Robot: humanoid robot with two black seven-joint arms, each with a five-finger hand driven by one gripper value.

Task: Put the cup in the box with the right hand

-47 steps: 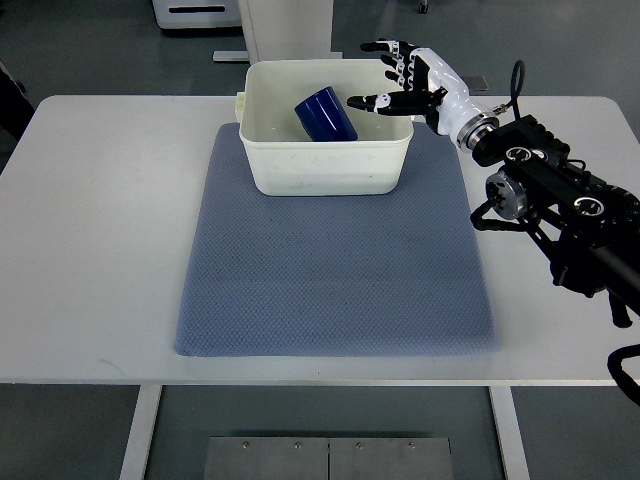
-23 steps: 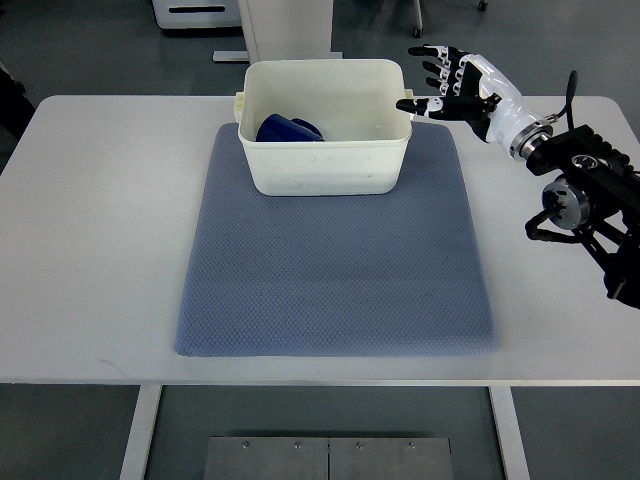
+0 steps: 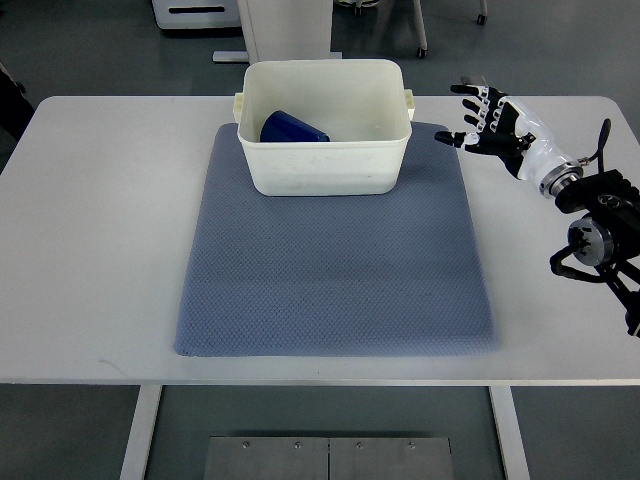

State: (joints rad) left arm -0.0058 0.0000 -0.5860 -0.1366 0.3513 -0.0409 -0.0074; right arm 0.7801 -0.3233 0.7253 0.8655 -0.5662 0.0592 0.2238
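Top-down view of a white desk [image 3: 100, 250] w/ a blue-grey mat [image 3: 335, 270]. A cream box [image 3: 326, 127] sits at the mat's far edge. The dark blue cup [image 3: 291, 129] lies tipped inside, at the box's left; its lower part is hidden by the front wall. Right hand [image 3: 492, 118] hovers right of the box, fingers spread, holding nothing (arm cut off at the frame's right edge).

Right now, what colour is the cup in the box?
Dark blue cup, seen in the top view.
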